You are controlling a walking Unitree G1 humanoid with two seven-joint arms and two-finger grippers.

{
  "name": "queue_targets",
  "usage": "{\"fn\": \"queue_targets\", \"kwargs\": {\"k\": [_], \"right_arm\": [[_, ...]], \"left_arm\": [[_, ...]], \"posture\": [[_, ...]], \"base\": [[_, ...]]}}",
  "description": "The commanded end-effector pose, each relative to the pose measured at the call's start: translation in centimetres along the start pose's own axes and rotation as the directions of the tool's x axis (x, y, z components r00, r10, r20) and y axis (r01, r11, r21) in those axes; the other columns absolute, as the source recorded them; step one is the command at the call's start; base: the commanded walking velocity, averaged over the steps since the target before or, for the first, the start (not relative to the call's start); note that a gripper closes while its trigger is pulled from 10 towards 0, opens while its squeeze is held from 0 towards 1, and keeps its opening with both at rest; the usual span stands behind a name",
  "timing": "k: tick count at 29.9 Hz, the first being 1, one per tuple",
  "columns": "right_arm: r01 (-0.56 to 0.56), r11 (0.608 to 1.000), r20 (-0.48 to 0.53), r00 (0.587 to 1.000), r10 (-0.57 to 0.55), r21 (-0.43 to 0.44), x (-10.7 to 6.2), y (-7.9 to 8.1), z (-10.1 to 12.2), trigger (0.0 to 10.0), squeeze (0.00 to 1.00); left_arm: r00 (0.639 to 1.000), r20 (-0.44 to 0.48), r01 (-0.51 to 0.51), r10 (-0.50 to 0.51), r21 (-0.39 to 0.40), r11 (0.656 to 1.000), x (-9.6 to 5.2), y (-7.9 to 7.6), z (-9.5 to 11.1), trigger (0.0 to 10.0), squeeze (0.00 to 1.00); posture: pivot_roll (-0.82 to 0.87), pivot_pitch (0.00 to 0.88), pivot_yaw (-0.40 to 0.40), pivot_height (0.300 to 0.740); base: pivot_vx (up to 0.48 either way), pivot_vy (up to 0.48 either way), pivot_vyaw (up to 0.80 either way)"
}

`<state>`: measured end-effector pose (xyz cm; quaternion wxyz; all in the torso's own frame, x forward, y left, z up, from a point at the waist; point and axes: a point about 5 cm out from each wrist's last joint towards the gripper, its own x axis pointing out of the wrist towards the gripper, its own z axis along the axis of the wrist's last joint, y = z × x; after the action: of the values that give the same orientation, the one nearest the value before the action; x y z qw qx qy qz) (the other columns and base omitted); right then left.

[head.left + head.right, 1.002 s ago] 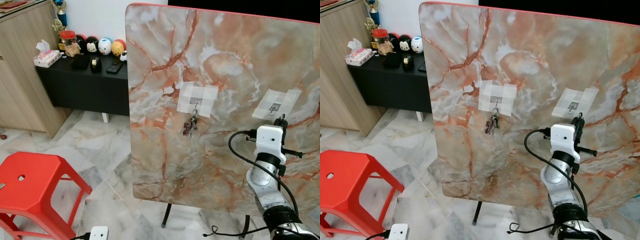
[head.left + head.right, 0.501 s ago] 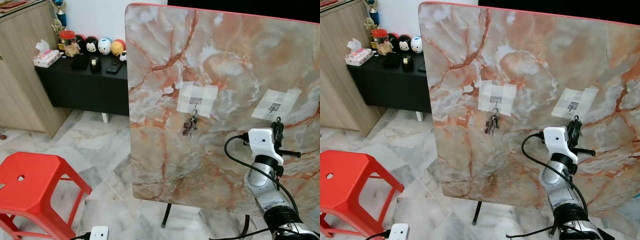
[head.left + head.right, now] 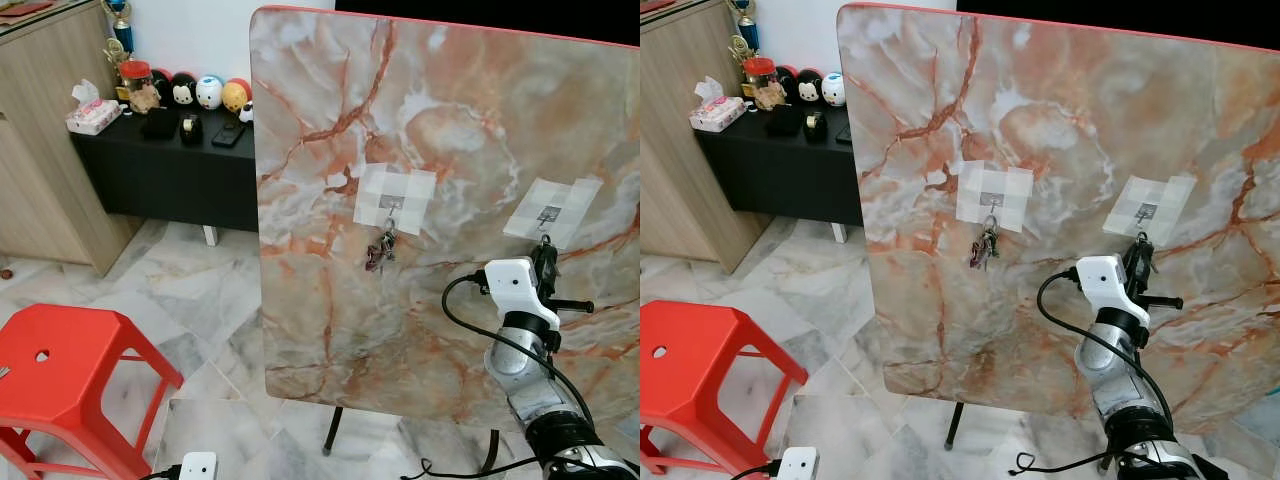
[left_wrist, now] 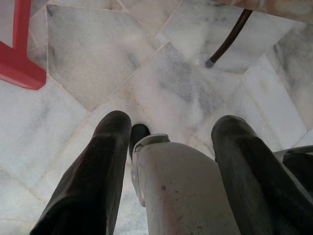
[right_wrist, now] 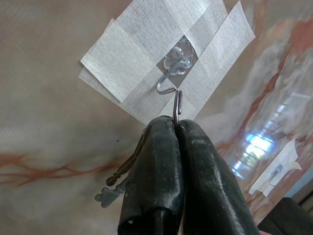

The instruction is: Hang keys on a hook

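The left tool (image 4: 168,161) hangs low over the pale marble floor (image 4: 98,63), its two black fingers (image 4: 93,176) spread apart with nothing between them, near the leg of the red stool (image 3: 60,375). Beyond it the right arm reaches up to the upright marble-patterned board (image 3: 330,130). The right tool (image 5: 174,128) is pinched tight on the wire ring of a set of keys (image 5: 115,188), which dangle beside its fingers. The ring's tip sits just below the small hook (image 5: 168,81) taped to the board and is not over it. Further along the board, toward the stool, a second taped hook (image 3: 393,203) already carries another bunch of keys (image 3: 381,250). Behind the board, a black worktop (image 3: 160,150) holds round toy figures (image 3: 210,92) and a tissue pack (image 3: 92,115).
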<state>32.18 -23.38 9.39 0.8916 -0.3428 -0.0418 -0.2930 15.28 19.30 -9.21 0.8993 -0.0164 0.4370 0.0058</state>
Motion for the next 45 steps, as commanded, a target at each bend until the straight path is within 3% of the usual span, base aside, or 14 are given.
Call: {"fn": "queue_targets", "kwargs": {"k": [1,12,18,45], "right_arm": [[0.031,0.999,0.025,0.999,-0.032,0.006,0.7,-0.5,0.8,10.0,0.00],[0.081,0.996,0.037,0.996,-0.082,0.024,0.9,-1.0,1.0,10.0,0.00],[0.047,0.999,-0.030,0.998,-0.047,-0.007,1.0,-0.6,0.2,10.0,0.00],[0.042,0.999,-0.029,0.999,-0.042,-0.020,1.9,-0.5,1.1,10.0,0.00]], "left_arm": [[0.999,-0.039,0.008,-0.009,-0.021,1.000,-0.1,-0.4,-0.8,10.0,0.00],[0.999,-0.046,0.009,-0.010,-0.019,1.000,-0.2,-0.3,-1.0,10.0,0.00],[0.999,-0.045,0.011,-0.012,-0.018,1.000,-0.2,-0.3,-0.9,10.0,0.00],[0.999,-0.047,0.011,-0.012,-0.023,1.000,-0.1,-0.4,-1.0,10.0,0.00]], "posture": [[0.06,0.000,-0.104,0.740],[0.06,0.000,-0.104,0.740],[0.06,0.000,-0.104,0.740],[0.06,0.000,-0.107,0.740]], "base": [[0.000,0.000,0.00],[0.000,0.000,0.00],[0.000,0.000,0.00],[0.000,0.000,0.00]]}}
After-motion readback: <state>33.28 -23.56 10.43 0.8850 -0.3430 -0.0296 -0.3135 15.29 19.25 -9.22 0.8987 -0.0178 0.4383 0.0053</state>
